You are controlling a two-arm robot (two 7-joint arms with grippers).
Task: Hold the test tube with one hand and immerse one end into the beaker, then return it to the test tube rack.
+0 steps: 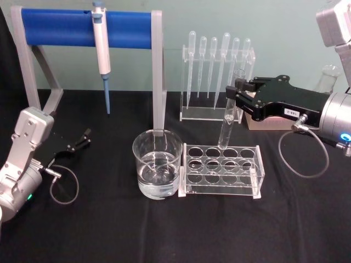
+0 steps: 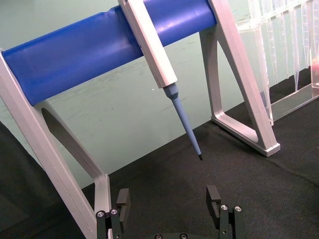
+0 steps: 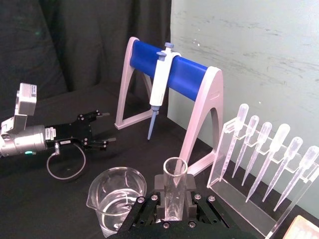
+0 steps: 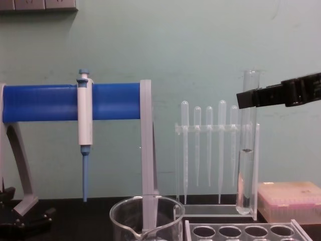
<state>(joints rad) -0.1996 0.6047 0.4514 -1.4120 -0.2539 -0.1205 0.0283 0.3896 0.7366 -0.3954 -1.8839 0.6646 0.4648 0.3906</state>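
Note:
My right gripper (image 1: 236, 92) is shut on the test tube (image 1: 226, 126), gripping it near its upper end. The tube hangs nearly upright, and its rounded bottom is just above the back row of the clear rack (image 1: 221, 170). In the chest view the test tube (image 4: 246, 165) is clear of the rack top and has a liquid line partway up it. The beaker (image 1: 157, 163) stands left of the rack with clear liquid in its bottom. The right wrist view shows the beaker (image 3: 117, 199) beside the held test tube (image 3: 175, 174). My left gripper (image 1: 83, 138) is held open above the table's left.
A blue-barred stand (image 1: 88, 30) with a hanging pipettor (image 1: 101, 49) spans the back left. A rack of plastic pipettes (image 1: 218, 76) stands behind the tube rack. A pink tip box (image 4: 291, 201) and a flask (image 1: 329, 79) are at the back right.

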